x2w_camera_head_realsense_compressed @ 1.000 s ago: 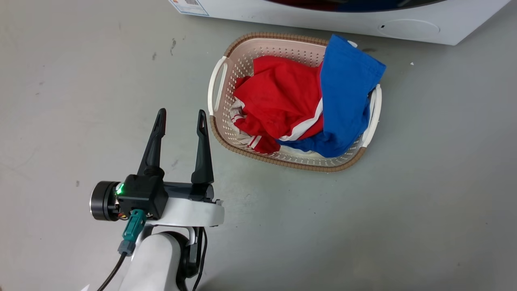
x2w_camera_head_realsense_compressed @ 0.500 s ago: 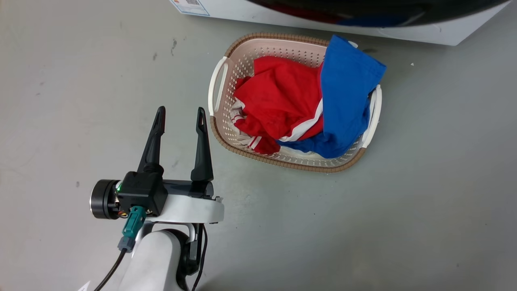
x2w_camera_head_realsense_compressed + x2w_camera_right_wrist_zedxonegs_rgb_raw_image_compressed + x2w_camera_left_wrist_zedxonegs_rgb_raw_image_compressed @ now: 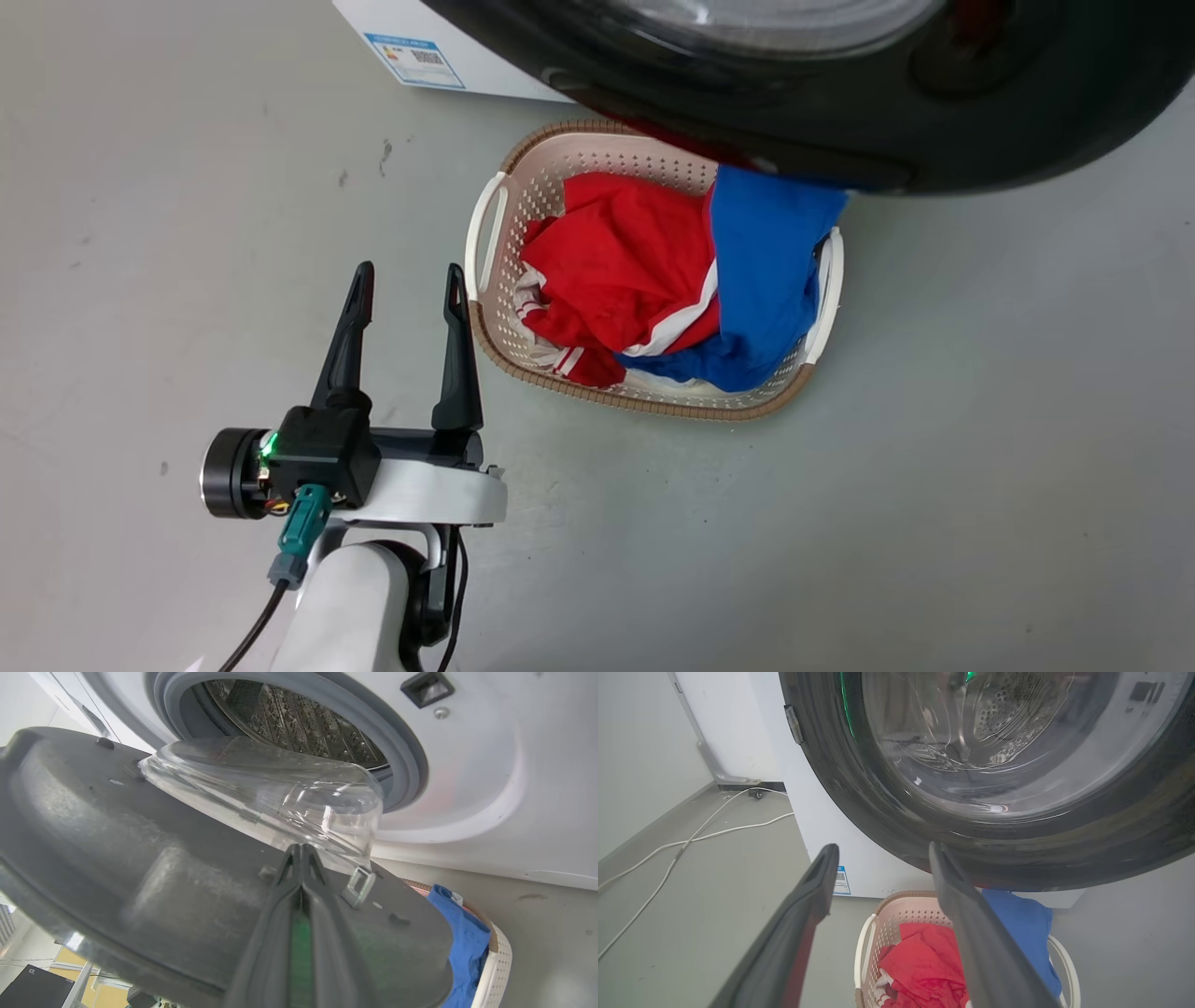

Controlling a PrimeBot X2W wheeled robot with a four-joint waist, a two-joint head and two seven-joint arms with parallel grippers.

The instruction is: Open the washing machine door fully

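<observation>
Washing machine door (image 3: 840, 140), big round glossy black with a bulging clear glass bowl, stands swung out from the white washing machine front (image 3: 392, 28). In the head view it fills 12 to 2 o'clock and overhangs the far rim of the pink perforated plastic laundry basket (image 3: 653, 403) on the grey floor. A red garment with white stripes (image 3: 616, 252) and a blue garment (image 3: 756, 271) lie heaped in the basket.

Left hand (image 3: 408, 273) hovers at 8 o'clock of the basket, just beside its near-left corner. Fingers wide apart, nothing between them. In the left wrist view they point toward the door's lower rim, well apart from it.

Right wrist view: the right hand (image 3: 301, 849) has its fingers pressed together, narrow, nothing visible between. It lies along the door's grey inner face, tips just below the glass bowl; contact cannot be told. Small metal latch loop (image 3: 357, 886) just beside them at 4 o'clock. Steel drum (image 3: 303, 718) open beyond, at 12 o'clock.
</observation>
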